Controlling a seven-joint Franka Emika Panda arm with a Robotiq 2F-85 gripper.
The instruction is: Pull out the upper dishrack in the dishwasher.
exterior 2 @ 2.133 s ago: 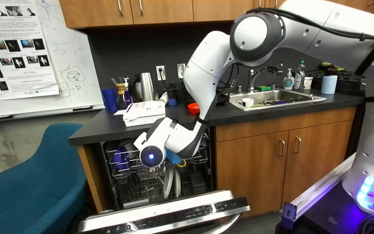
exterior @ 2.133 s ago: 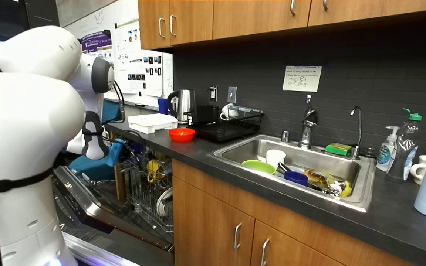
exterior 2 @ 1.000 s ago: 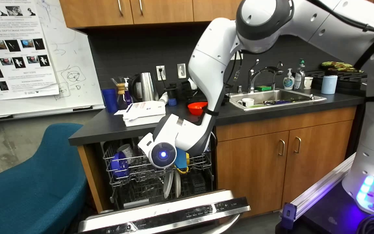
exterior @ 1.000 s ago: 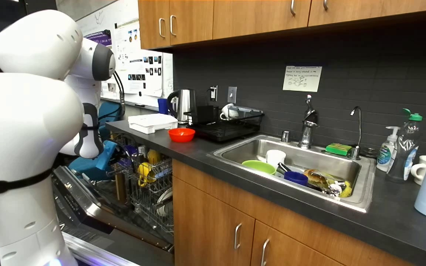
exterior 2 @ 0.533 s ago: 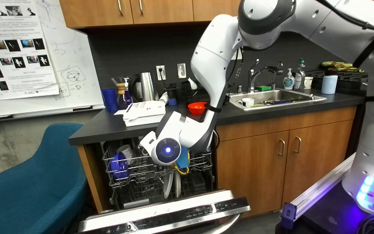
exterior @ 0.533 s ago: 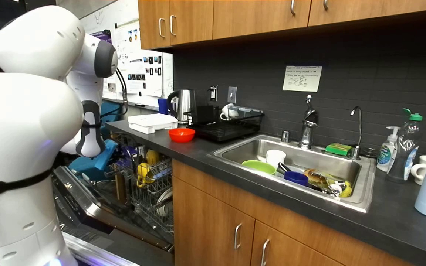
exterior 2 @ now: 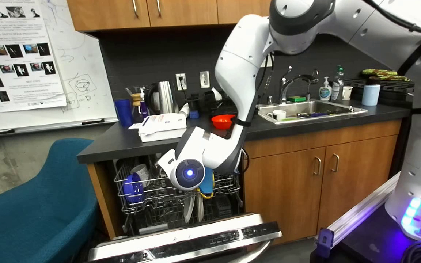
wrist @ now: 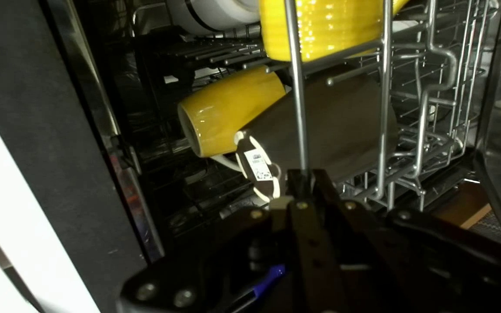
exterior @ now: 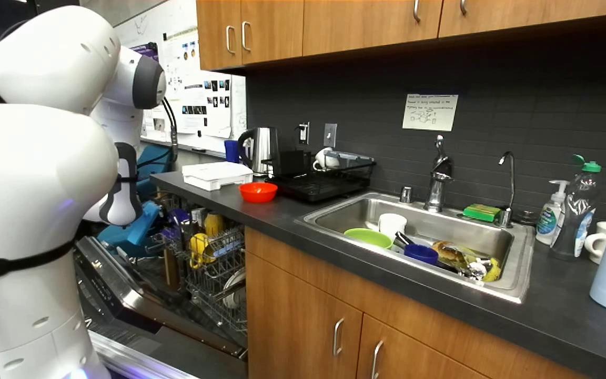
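Observation:
The dishwasher (exterior 2: 196, 243) has its door down, and the upper dishrack (exterior 2: 155, 197) stands partly out of the cavity below the counter. In the wrist view my gripper (wrist: 306, 178) is shut on an upright wire of the upper dishrack (wrist: 384, 108), the wire running up from between its fingertips. In that rack lie a yellow mug (wrist: 233, 108), a dark cup (wrist: 337, 126) and a ridged yellow mug (wrist: 320, 26). A blue bowl (exterior 2: 133, 188) sits at the rack's side. In both exterior views the arm's wrist hides the fingers.
The counter (exterior 2: 112, 140) overhangs the rack from above. Plates (exterior 2: 189, 208) stand in the lower rack underneath. A wooden cabinet (exterior: 303, 310) borders the dishwasher, and a teal chair (exterior 2: 60, 197) is beside its open end. The sink (exterior: 518, 252) is farther along.
Compared with two seconds ago, the upper dishrack and its mugs have come outward from the cavity together with my arm. Over the last half second it has shifted only slightly further.

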